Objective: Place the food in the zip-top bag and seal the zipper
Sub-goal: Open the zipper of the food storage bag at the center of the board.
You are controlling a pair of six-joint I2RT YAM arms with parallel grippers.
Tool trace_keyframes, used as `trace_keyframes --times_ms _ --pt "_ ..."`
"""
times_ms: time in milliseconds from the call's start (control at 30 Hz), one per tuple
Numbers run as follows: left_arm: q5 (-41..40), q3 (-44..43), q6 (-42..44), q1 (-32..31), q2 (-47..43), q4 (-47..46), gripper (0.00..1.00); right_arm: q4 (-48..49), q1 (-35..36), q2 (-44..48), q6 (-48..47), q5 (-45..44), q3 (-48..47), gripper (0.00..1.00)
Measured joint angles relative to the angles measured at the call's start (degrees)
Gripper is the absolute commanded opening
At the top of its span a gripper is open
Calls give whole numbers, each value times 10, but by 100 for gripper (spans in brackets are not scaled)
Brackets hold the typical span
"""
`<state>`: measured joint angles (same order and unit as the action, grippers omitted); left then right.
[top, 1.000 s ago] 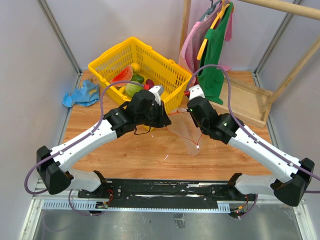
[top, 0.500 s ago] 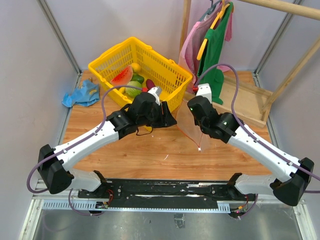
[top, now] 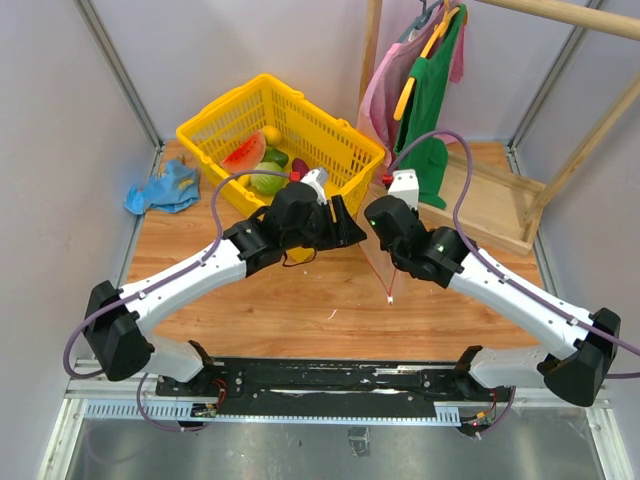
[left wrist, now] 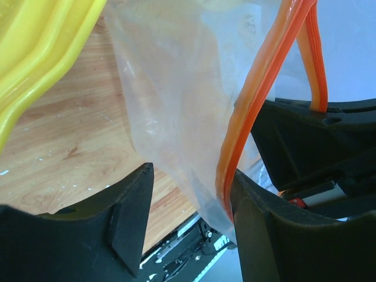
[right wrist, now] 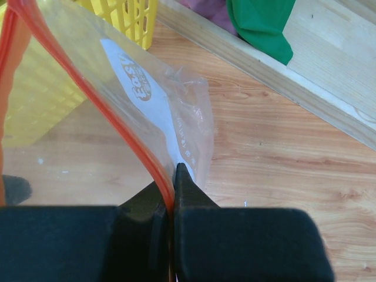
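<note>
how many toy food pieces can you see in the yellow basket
6, all in the yellow basket: red watermelon wedge, yellow-orange fruit, another yellow piece, small green piece, striped green melon, purple piece. More may be hidden behind the left arm.

Bright, even light with soft shadows; the wrist views' near fingers (left wrist: 126, 226) look slightly soft.
</note>
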<state>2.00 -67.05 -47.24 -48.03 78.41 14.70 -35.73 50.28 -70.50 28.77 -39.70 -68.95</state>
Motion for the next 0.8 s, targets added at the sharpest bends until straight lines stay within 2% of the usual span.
trace_keyframes --times_ms 67,167,233,500,600,667,800 --pt "1 0 -2 -2 7 -5 44 2 2 -5 3 0 0 1" --pt "2 0 -3 -5 17 -5 13 3 4 -8 4 -3 0 2" --pt "-1 0 1 -5 19 -2 1 7 4 -7 3 -3 0 7" --pt "-55 0 26 -5 11 40 0 -4 4 -6 -33 15 -5 33" --pt "-68 0 33 -5 5 52 0 -25 4 -5 -47 26 -18 38" --pt "-73 0 36 -5 2 56 0 -42 4 -3 -55 34 -28 38" --pt "-77 0 40 -5 2 64 0 -72 4 6 -67 43 -37 22"
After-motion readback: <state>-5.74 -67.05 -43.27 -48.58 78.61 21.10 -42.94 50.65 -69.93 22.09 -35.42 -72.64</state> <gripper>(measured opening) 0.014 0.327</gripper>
